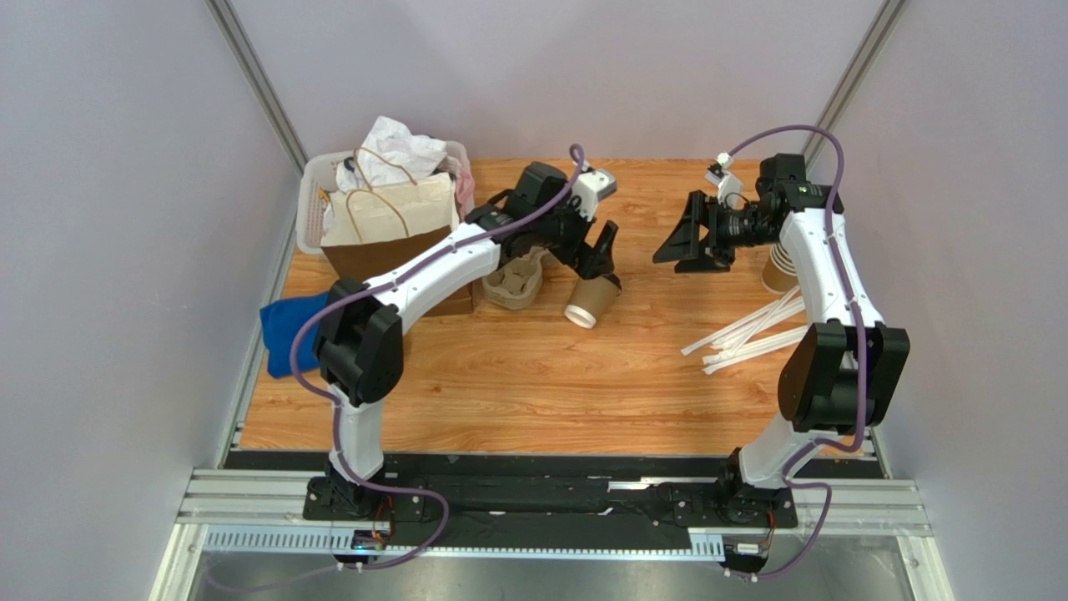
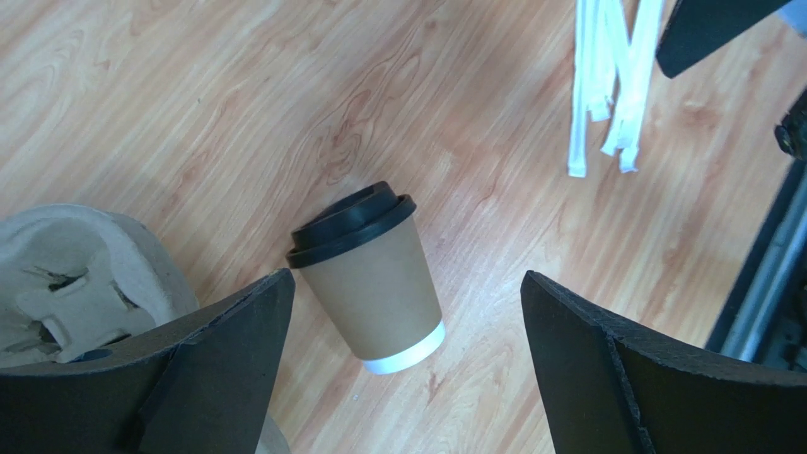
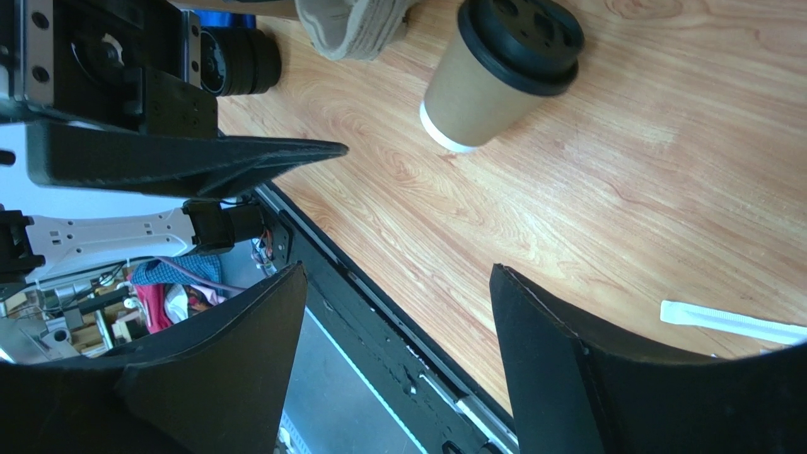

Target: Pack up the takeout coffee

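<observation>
Lidded takeout coffee (image 2: 367, 284) on its side on table (image 2: 189, 113), left hand (image 2: 405, 284) spread above, pulp carrier (image 2: 76, 274) left, straws (image 2: 606, 85) top right

The takeout coffee (image 2: 379, 293) is matt tan paper under a smooth, faintly glossy black plastic lid (image 2: 352, 223). The table (image 2: 237, 104) is smooth wood grain with a soft sheen. The cup carrier (image 2: 85, 274) is rough, matt moulded pulp. The straw wrappers (image 2: 606, 76) are white paper.
</observation>
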Robot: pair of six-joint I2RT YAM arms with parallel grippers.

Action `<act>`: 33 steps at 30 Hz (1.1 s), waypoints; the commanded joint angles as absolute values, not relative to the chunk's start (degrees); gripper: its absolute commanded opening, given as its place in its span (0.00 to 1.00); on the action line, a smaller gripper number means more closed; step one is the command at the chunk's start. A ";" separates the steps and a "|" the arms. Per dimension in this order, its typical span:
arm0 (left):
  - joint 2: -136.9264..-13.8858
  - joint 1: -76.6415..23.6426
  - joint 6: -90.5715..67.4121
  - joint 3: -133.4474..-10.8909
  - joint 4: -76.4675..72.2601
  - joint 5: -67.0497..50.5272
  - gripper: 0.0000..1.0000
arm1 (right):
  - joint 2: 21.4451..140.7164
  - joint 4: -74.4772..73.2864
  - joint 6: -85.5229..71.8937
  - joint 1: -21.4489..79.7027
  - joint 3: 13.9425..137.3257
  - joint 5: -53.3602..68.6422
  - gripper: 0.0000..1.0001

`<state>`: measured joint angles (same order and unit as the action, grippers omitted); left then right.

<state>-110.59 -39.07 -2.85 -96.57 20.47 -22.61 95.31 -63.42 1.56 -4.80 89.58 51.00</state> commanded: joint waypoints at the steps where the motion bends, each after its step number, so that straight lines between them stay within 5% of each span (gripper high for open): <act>1: -115.39 -42.18 -0.97 -99.93 29.97 -14.34 0.99 | 96.06 -63.63 1.67 -4.75 89.21 49.83 0.75; 17: -126.56 -44.30 -4.48 -107.49 36.48 -3.34 0.98 | 96.94 -62.32 0.79 -4.75 88.59 48.87 0.75; 33: -117.07 -40.87 -13.09 -94.30 16.79 -23.90 0.99 | 106.60 -54.85 0.44 -4.66 84.64 41.40 0.73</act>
<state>-121.60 -41.82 -9.43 -93.06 23.27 -18.17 105.38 -59.59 1.19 -4.80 85.06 43.44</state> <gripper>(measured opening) 0.990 0.737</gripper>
